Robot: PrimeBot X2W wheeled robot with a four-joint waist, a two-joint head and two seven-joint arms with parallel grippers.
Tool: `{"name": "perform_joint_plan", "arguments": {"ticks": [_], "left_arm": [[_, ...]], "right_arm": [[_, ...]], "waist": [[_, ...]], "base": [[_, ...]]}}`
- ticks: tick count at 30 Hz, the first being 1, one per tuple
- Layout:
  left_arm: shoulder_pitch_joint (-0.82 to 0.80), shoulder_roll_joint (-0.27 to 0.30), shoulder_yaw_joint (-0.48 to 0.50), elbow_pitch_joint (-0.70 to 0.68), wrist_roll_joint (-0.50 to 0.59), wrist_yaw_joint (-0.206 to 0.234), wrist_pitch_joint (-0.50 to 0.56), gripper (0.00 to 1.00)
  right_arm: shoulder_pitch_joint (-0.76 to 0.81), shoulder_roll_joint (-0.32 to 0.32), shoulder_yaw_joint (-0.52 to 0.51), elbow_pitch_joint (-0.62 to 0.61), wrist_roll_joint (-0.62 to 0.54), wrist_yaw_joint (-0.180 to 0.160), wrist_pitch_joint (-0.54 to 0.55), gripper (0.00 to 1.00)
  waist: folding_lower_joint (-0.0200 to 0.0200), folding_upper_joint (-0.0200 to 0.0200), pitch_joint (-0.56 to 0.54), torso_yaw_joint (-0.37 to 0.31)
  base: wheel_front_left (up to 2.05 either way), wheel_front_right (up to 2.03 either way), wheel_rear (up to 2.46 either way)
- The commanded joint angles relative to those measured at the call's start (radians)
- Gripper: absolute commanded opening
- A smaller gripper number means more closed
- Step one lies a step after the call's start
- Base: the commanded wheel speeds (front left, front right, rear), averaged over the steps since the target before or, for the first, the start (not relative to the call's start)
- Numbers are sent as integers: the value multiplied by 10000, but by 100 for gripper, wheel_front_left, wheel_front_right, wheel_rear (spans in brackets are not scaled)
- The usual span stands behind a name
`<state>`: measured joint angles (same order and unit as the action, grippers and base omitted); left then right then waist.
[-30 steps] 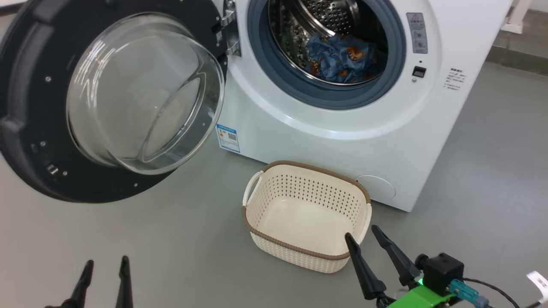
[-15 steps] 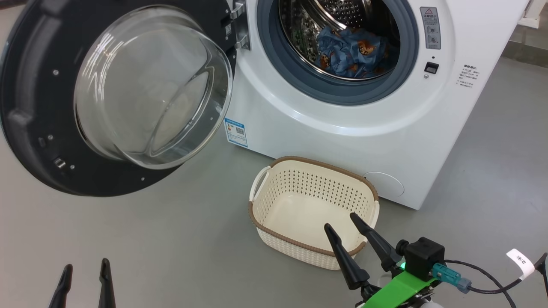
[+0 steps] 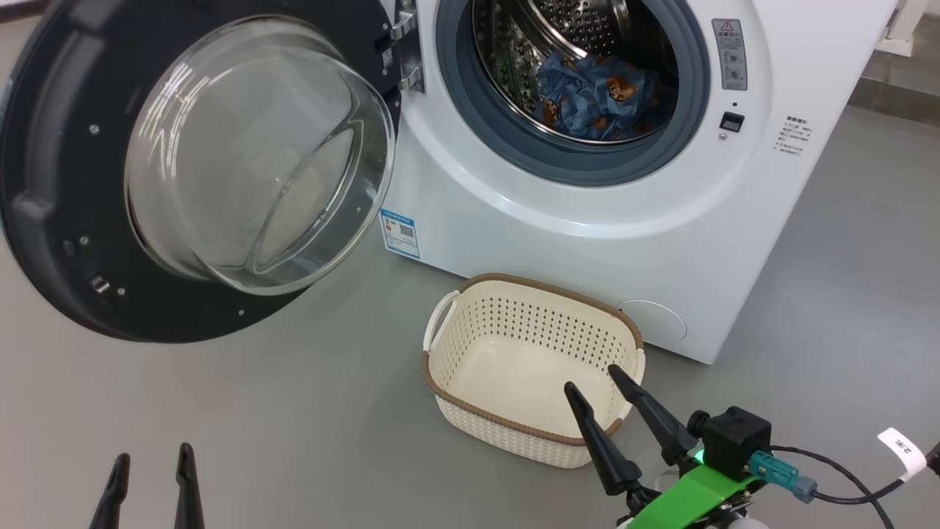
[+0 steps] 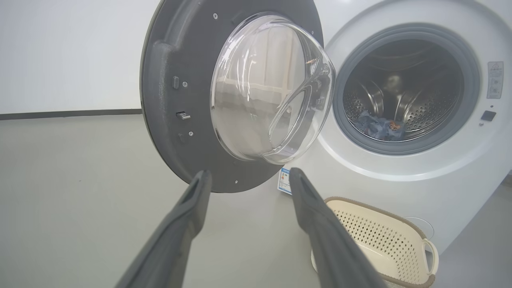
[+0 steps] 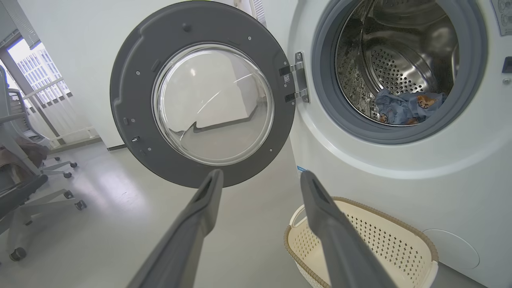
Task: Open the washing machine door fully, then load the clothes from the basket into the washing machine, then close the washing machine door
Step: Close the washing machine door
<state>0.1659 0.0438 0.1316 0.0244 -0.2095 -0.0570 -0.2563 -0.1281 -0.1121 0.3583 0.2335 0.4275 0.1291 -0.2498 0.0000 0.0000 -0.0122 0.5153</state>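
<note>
While the door (image 3: 44, 147) hangs open and the clothes (image 3: 595, 92) lie inside the washing machine (image 3: 587, 220), we see left fingers (image 3: 188, 492) and right fingers (image 3: 598, 441) released, the latter near the basket (image 3: 514, 281).

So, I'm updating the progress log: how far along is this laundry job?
Done: the washing machine door stands wide open, the clothes lie inside the washing machine, and the basket is empty. In hand: nothing; the left gripper and right gripper are both open and hold nothing. Left: shutting the door.
</note>
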Motion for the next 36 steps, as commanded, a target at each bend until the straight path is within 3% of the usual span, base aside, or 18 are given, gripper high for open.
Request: {"name": "perform_joint_plan", "arguments": {"ticks": [1, 36], "left_arm": [[-206, 65, 263, -190, -11, 37, -55, 100], [-317, 64, 317, -13, -40, 27, -55, 100]], "right_arm": [[-133, 41, 121, -279, 66, 16, -120, 100], [121, 101, -70, -397, -141, 16, -120, 100]], "waist": [[0, 0, -21, -17], [0, 0, -75, -53]], "base": [[0, 0, 0], [0, 0, 0]]}}
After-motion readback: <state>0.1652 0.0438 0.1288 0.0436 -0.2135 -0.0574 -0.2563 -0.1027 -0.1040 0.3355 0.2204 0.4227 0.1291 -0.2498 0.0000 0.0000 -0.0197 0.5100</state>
